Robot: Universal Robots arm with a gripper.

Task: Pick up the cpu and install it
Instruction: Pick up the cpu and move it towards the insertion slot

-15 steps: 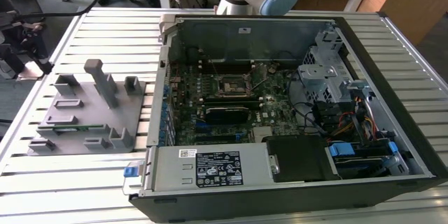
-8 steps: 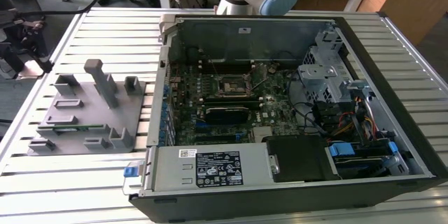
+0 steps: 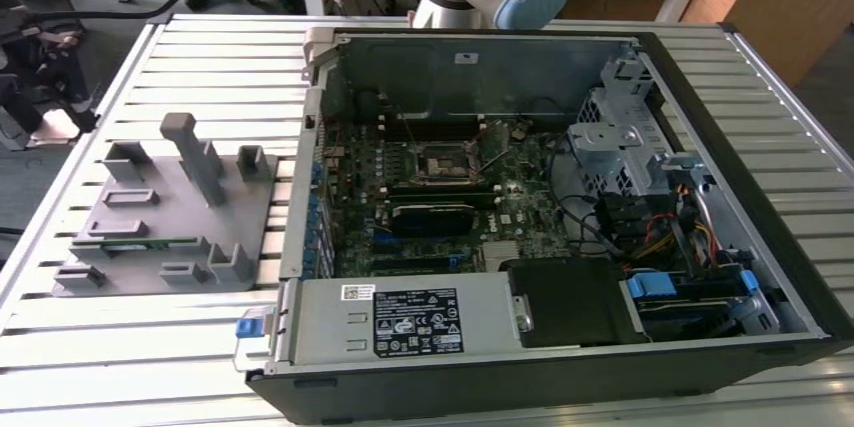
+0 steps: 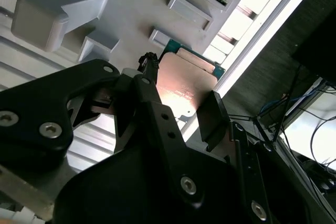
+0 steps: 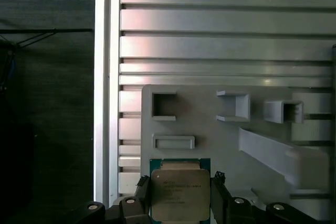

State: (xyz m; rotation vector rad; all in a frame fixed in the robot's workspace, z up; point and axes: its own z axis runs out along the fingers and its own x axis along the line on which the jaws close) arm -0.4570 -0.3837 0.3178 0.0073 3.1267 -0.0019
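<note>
Right now the gripper [image 5: 180,182] holds the cpu [image 5: 180,195] between its 2 black fingers [image 5: 218,198], which press against opposite edges of the chip. The jaws stand narrow, set to the chip's width. In both wrist views the cpu shows its silvery metal top and a green rim, and it sits over the near edge of the grey fixture [image 5: 210,135], which lies on the slatted table [image 5: 210,40]. In the exterior view the open computer case [image 3: 561,77] lies beside that fixture, its square socket [image 3: 445,165] bare
</note>
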